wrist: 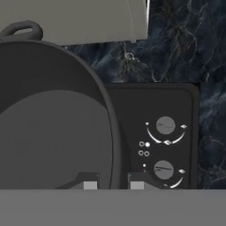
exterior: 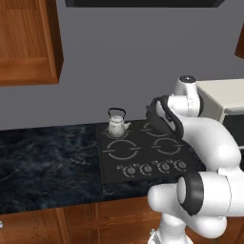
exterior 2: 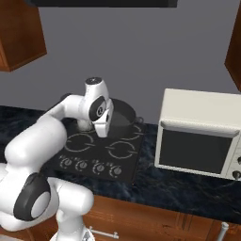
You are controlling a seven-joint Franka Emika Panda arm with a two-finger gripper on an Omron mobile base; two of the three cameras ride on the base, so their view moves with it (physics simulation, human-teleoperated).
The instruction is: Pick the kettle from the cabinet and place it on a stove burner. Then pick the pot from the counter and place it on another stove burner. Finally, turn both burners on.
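Hand view is showing gripper [wrist: 113,184] clamping the pot [wrist: 53,132] rim over the cooktop [wrist: 176,106], kettle [exterior: 116,125] on the back-left burner in the left base view; next, lowering onto a free burner [exterior: 167,146].

The white arm [exterior 2: 56,127] reaches over the black cooktop [exterior 2: 101,153], pot [exterior 2: 123,112] behind it, microwave [exterior 2: 200,134] alongside.

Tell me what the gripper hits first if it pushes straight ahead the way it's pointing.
Probably nothing new: the gripper is already clamped on the pot rim. Straight beyond lies the black cooktop; depth is unclear.
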